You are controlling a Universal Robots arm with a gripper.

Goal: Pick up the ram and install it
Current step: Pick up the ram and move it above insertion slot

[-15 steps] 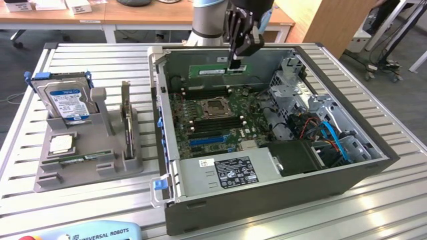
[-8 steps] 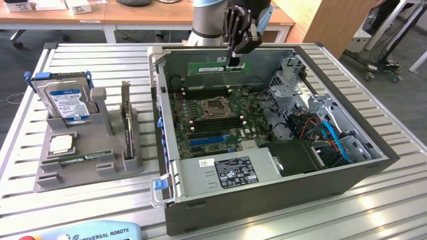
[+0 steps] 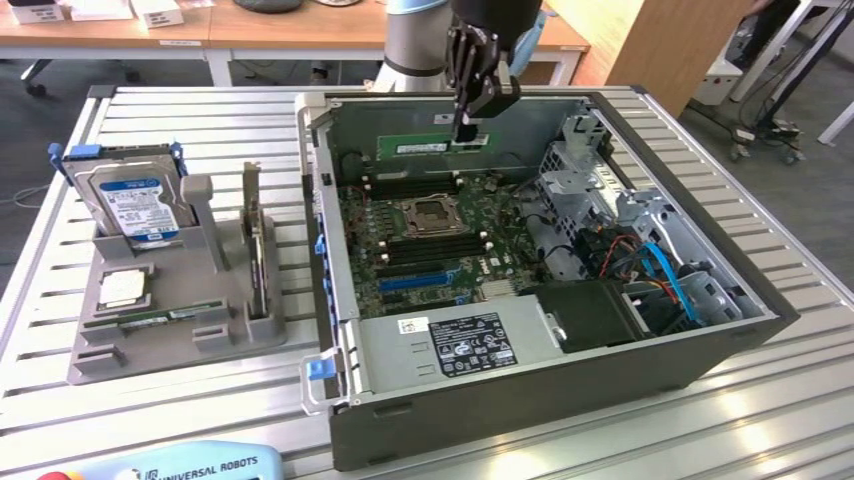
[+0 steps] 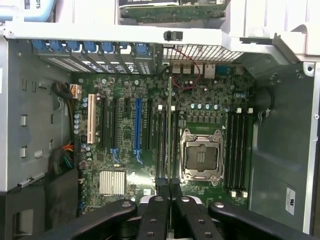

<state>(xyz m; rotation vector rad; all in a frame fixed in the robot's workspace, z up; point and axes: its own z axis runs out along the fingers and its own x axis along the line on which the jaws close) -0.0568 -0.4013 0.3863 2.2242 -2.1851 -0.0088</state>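
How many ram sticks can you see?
2. One ram is gripped by the hand over the motherboard; a second stick lies flat in the grey tray. Others may be hidden.

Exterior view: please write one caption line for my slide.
The black gripper holds the long green ram stick above the green motherboard of the open grey computer case.

An open computer case (image 3: 747, 330) lies on a slatted metal table (image 3: 80, 420), its motherboard (image 3: 400, 255) facing up. The empty CPU socket (image 3: 434, 215) sits near the board's middle, and a labelled power supply (image 3: 461, 350) fills the near end. Blue cables (image 3: 667, 280) run through the drive bay on the exterior view's right. To the exterior view's left, a grey holder (image 3: 174, 345) carries an upright blue-labelled hard drive (image 3: 134, 205) and a flat silver processor chip (image 3: 123, 288). A blue expansion slot (image 4: 137, 125) and a finned heatsink (image 4: 112, 182) show on the board.
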